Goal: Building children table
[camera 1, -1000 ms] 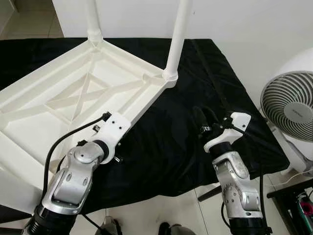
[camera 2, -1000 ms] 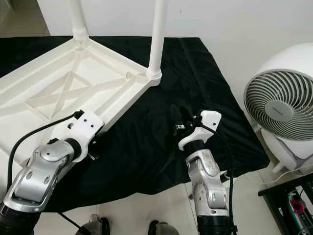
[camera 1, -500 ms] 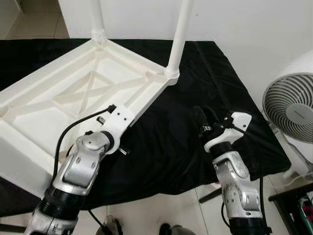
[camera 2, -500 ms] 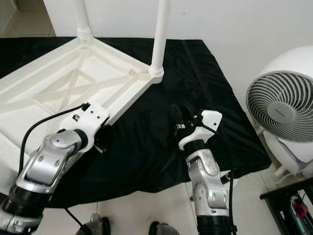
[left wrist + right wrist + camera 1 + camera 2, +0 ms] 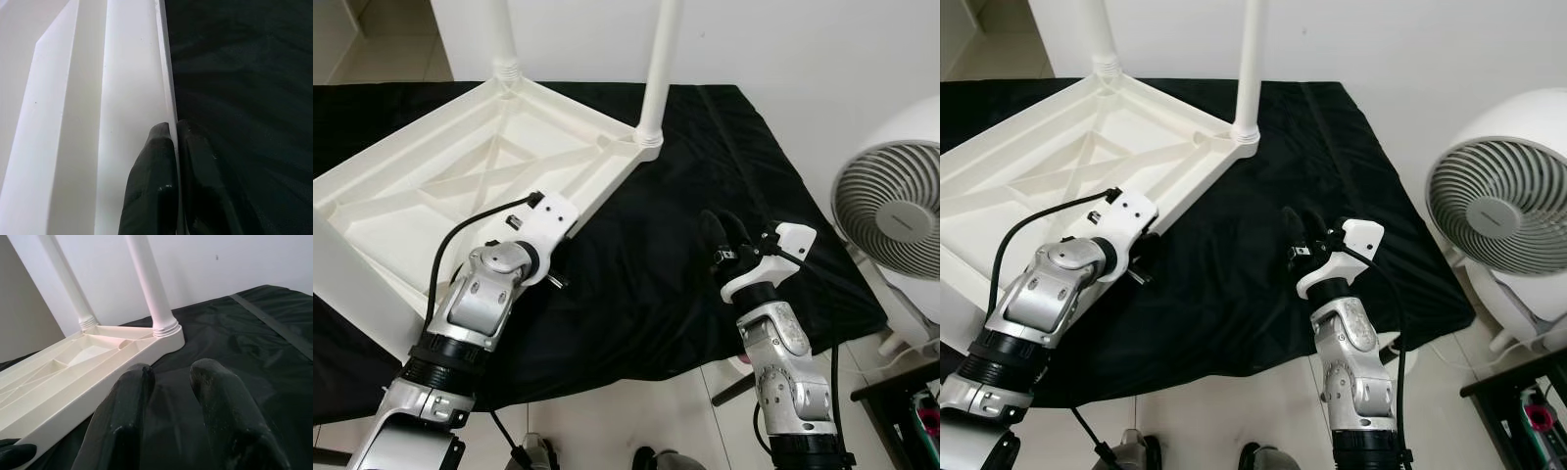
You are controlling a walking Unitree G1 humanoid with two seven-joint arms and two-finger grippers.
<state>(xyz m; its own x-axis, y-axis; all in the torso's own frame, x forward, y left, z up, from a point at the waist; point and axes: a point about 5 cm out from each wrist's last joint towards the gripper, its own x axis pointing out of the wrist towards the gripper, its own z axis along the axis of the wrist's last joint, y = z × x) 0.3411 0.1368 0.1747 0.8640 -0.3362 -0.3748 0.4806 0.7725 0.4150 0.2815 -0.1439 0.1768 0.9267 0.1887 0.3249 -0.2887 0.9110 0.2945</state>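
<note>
The white plastic children's table (image 5: 460, 176) lies upside down on a black cloth (image 5: 685, 225) that covers the work surface. Its underside faces up and shows cross-shaped reinforcing ribs inside a raised rim. Two white round legs stand upright in the corner sockets on the side away from the robot: one leg (image 5: 658, 69) at the corner toward the robot's right, the other leg (image 5: 499, 34) farther left. A further white part crosses the lower left edge of the left eye view; what it is cannot be told.

The left gripper (image 5: 175, 134) is at the table's rim on the side nearest the robot's right arm. In the left wrist view its two black fingers (image 5: 149, 186) are closed on the thin rim edge, one on the white inner face and one on the outer side over the cloth. The silver left arm reaches up from the lower left, with a black cable looping over its wrist.

The right gripper (image 5: 168, 374) hovers above the black cloth, apart from the table. Its fingers stand parted with nothing between them, pointing toward the corner with the nearer leg.

A white round fan (image 5: 891, 211) stands to the robot's right, beyond the cloth. Small grey lettering on its hub is too small to read. No other writing is legible.
</note>
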